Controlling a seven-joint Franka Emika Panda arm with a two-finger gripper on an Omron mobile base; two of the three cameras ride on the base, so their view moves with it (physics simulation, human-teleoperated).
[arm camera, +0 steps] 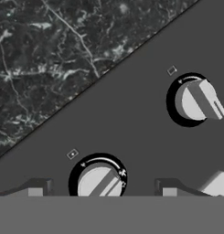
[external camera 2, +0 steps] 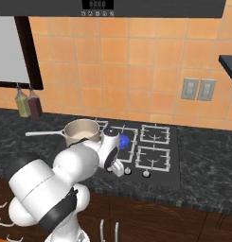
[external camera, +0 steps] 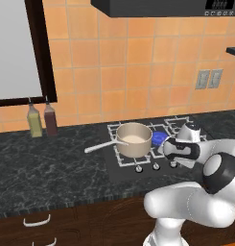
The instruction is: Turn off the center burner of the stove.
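Observation:
The stove (external camera: 120, 172) is a flat black cooktop with white wire grates set in the dark counter. Its center burner (external camera: 160, 138) glows bright blue just right of the tan saucepan (external camera: 134, 139), and appears again as the blue center burner (external camera 2: 123, 140) behind my wrist. My gripper (arm camera: 103, 191) hangs open over the front knob row, its fingertips (arm camera: 35, 189) standing apart on either side of a silver knob (arm camera: 100, 180) without touching it. A second knob (arm camera: 195, 101) lies further along the row. From the base, the gripper (external camera: 172, 161) points down at the knobs.
The saucepan's long handle (external camera: 102, 146) reaches left over the counter. Two bottles (external camera: 42, 120) stand by the wall at the left. Black marbled counter (arm camera: 49, 59) borders the stove (arm camera: 131, 128). A range hood (external camera 2: 112, 7) hangs overhead, and wall outlets (external camera 2: 199, 89) sit at the right.

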